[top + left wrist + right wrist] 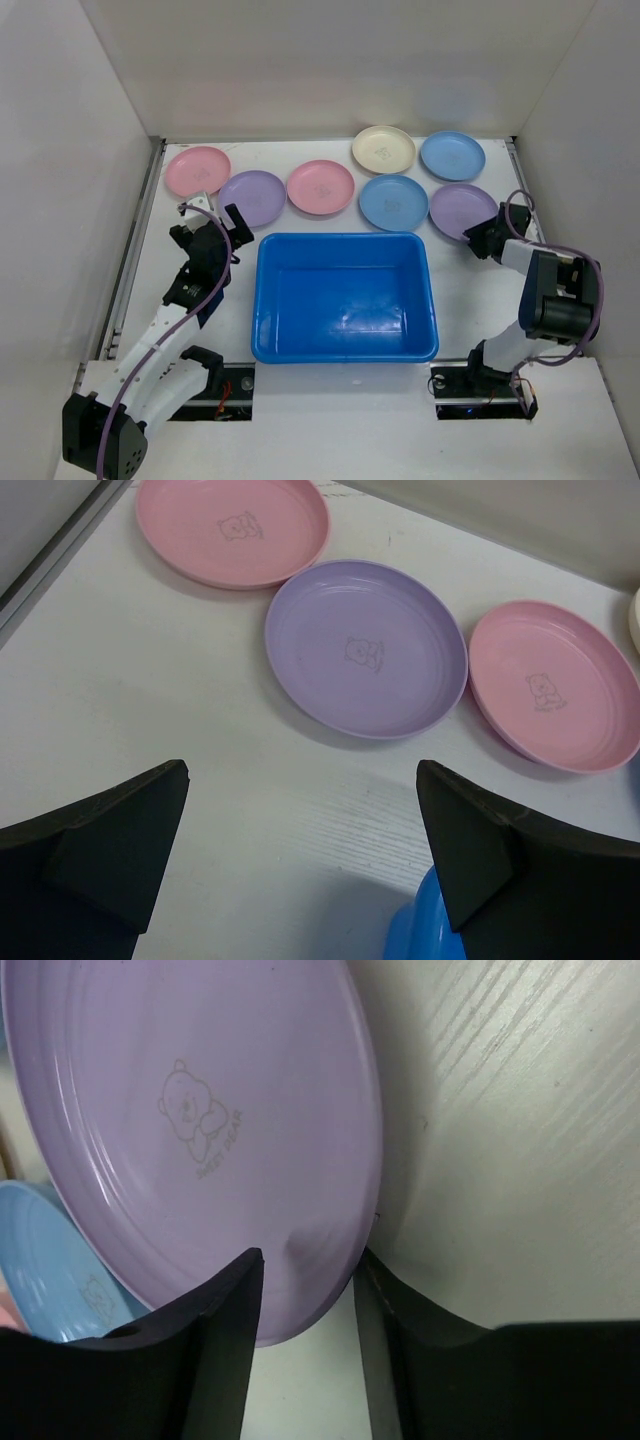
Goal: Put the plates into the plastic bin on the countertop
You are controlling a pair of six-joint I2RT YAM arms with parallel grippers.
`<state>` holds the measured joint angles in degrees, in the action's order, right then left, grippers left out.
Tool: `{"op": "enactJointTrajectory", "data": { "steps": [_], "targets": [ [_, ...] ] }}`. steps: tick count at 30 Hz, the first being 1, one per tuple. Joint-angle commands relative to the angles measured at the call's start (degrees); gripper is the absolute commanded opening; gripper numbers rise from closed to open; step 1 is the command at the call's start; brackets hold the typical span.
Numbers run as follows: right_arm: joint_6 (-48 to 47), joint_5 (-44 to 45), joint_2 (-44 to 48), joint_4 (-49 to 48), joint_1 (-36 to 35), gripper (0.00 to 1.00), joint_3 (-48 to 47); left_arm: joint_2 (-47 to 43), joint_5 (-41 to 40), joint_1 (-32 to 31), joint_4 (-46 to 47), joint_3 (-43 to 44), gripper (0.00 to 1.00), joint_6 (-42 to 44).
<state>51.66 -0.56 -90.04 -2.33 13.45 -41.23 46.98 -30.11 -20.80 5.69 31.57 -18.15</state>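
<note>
Now, top view: all seven plates lie on the far half of the bench [455,290], outside the blue bin [345,300], which sits near-centre between the arms. Left to right: pink plate [197,170], left lilac plate [252,197], second pink plate [320,187], cream plate [383,149], near blue plate [393,201], far blue plate [452,155], right lilac plate [460,208].

Left claw [213,213]: jaws wide, holding nothing, over bare bench just short of the left lilac plate and beside the bin's far-left corner. Its wrist view adds what the top view lacks: that corner shows as a blue patch low by one of the fingers [100,860], and the lilac rim meets both pink rims.

Right claw [307,1265]: from above only its dark body shows, at the near-right edge of the right lilac plate; the jaws are hidden there. The wrist view shows them narrow, straddling that rim, one finger over the plate's inner face, the other outside over the bench. Whether the pads press the rim, cannot tell. The printed bear mark reads clearly only in the wrist views.

Room: a thin strip of open bench between the plate row and the bin's far rim; more on the left, out to the metal strip [135,250]. Open bench fills the gap between the bin and the right arm. White walls close three sides.
</note>
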Motion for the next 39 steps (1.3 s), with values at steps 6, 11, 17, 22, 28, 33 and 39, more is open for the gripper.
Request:
{"op": "enactJointTrajectory", "data": {
  "steps": [6, 11, 17, 22, 28, 33, 39],
  "targets": [
    [2.7, -3.0, -1.7, -6.8, 1.6, 0.27, 1.7, -0.8, -0.9, -0.1, 1.4, 0.0, 1.00, -0.2],
    [3.4, -3.6, -0.7, -8.6, 2.2, 0.07, 3.4, -0.7, -0.9, 0.0, 1.4, 0.0, 1.00, -0.2],
    [4.1, -2.9, 11.4, -8.0, 2.1, 0.00, 8.5, -0.6, -0.9, 0.0, 1.4, -0.1, 1.00, -0.3],
    [3.9, 0.3, 30.2, -3.0, 2.1, 0.00, 11.1, -0.7, -0.9, 0.0, 1.5, -0.1, 1.00, -0.3],
    [0.6, 1.0, 44.8, 7.3, -4.4, 0.00, 4.4, -0.3, -0.9, -0.2, 1.5, -0.1, 1.00, -0.2],
    [-6.6, 0.0, 45.4, 15.0, -20.8, 0.01, -1.3, -0.6, -0.9, -0.3, 2.8, -1.0, 1.00, 0.2],
    [-12.3, 2.7, 43.8, 24.0, -40.1, 0.02, -3.0, -0.7, -1.3, -0.7, 3.1, -1.1, 1.00, 1.1]
  ]
}}
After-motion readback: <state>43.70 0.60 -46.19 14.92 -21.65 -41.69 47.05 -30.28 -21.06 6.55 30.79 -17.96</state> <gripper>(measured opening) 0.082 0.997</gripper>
